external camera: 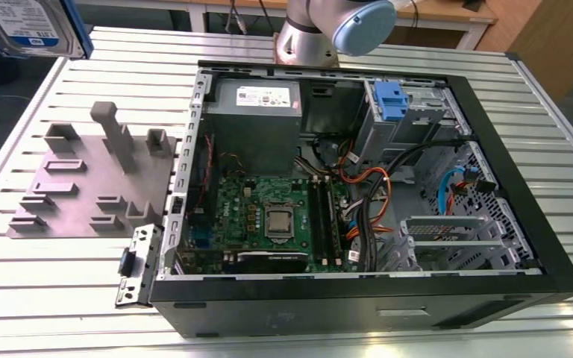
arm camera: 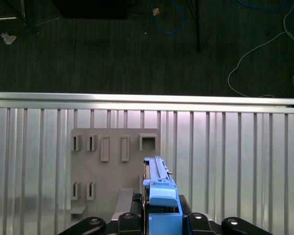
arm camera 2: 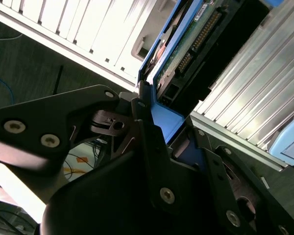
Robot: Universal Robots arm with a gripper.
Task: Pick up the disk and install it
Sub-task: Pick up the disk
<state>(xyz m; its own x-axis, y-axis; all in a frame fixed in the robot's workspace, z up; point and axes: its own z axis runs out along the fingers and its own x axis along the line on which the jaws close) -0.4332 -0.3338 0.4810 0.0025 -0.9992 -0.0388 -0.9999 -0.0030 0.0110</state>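
Gripper (arm camera: 161,218): clamped on disk (external camera: 27,26) | Disk: airborne, edge-on over grey fixture (arm camera: 112,161) | Open case (external camera: 525,216): on slatted table (external camera: 27,246), beside fixture

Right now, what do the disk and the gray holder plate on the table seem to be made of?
The disk: likely a metal body by its silver-gray edge, with a paper-like printed label and glossy blue plastic rails. The gray holder plate: matte, uniform gray with molded-looking slots and posts, probably plastic; painted metal can't be excluded.
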